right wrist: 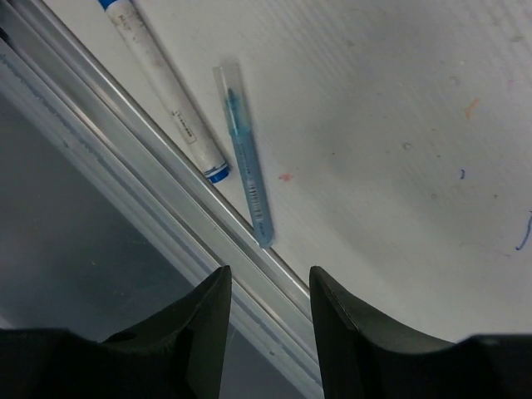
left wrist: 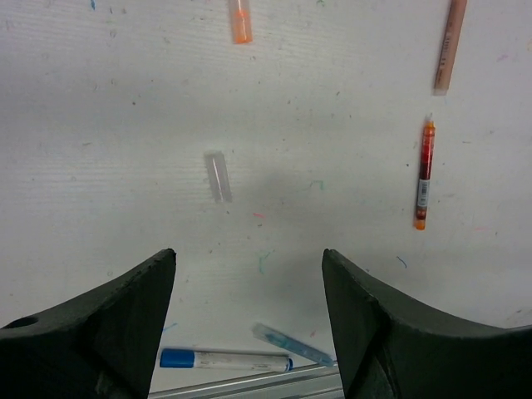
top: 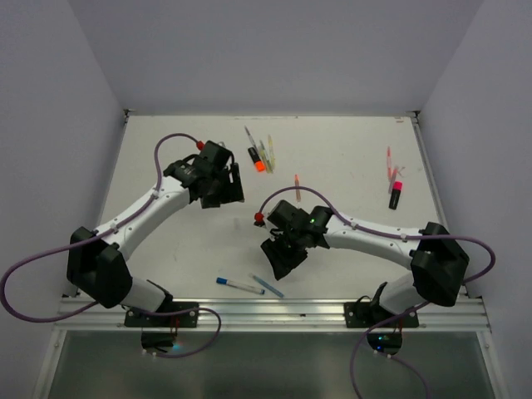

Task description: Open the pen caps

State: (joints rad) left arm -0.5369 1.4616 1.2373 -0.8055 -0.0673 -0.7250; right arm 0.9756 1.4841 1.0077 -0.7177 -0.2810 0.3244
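Observation:
My left gripper (top: 223,189) hangs open and empty above the table's left middle; its jaws (left wrist: 249,258) stand wide apart. Below it lie a small clear cap (left wrist: 218,176), an orange cap (left wrist: 241,21) and a slim red-orange pen (left wrist: 425,173). My right gripper (top: 283,259) is open and empty (right wrist: 266,278) over the near edge. Just beyond it lie a white pen with a blue cap (right wrist: 166,83) (top: 237,285) and a light-blue pen (right wrist: 246,162) (top: 268,286). An orange highlighter (top: 256,159) lies at the back.
Yellow-green pens (top: 267,150) lie next to the orange highlighter. A thin orange pen (top: 297,187) lies mid-table. A pink-capped black highlighter (top: 396,193) and thin pink pens (top: 388,163) lie at the right. The aluminium rail (right wrist: 150,166) runs along the near edge.

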